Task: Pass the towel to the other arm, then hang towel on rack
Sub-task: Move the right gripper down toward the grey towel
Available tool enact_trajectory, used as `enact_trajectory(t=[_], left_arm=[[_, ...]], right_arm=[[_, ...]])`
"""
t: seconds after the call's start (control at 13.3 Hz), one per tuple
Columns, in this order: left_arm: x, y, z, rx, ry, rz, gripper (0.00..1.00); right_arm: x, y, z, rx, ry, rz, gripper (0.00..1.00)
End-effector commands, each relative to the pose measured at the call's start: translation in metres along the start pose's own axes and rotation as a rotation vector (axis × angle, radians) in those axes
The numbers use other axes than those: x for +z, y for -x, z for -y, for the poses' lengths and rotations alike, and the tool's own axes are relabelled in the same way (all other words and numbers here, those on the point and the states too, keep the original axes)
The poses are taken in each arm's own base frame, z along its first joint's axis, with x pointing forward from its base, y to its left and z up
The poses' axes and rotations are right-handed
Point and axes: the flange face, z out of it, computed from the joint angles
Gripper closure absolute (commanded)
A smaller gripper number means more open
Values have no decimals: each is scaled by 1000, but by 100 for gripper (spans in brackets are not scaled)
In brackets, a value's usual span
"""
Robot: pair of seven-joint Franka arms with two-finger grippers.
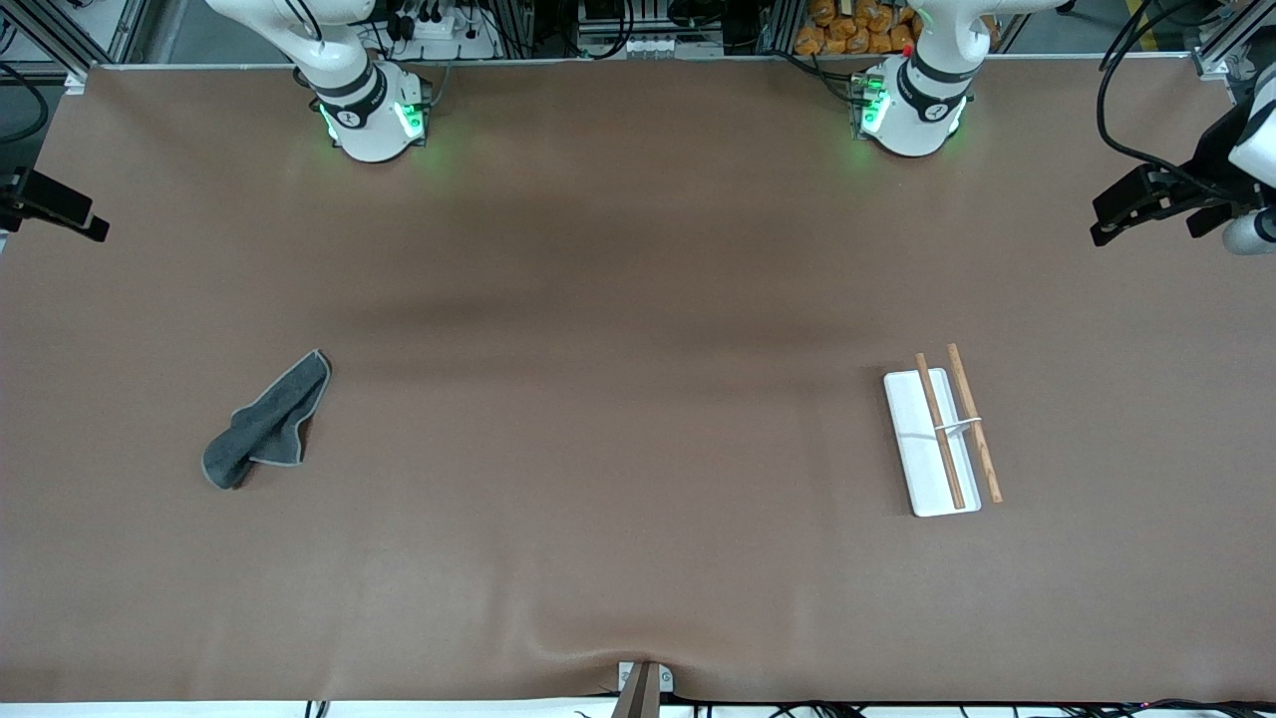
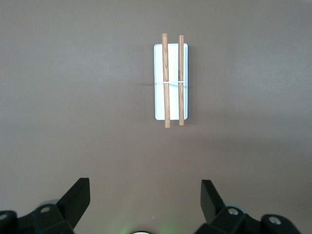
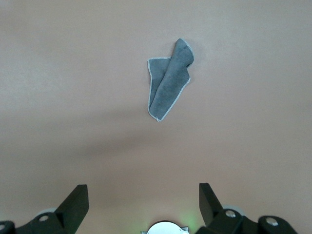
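Two grippers stand wide open and hold nothing. The small dark grey soft cloth towel (image 1: 267, 423) lies crumpled on the brown table (image 1: 618, 399), toward the right arm's end, well apart from the white flat rack with two brown wooden rods (image 1: 941, 436) at the left arm's end. The right gripper (image 3: 141, 204) hangs high over the towel, the left gripper (image 2: 145, 202) high over the rack. The towel looks light and limp; I think a raised fold near its middle is the best place to pinch.
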Motion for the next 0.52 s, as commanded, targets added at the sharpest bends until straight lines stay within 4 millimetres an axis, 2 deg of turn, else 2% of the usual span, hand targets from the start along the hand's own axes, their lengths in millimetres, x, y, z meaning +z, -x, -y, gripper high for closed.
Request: enact_trajectory(t=[0.0, 0.45], left_arm=[[-8, 6, 2, 0, 3, -2, 0], [-9, 8, 0, 14, 1, -2, 0]], right_arm=[[-6, 7, 0, -7, 19, -9, 0], [-4, 5, -4, -1, 18, -5, 0]])
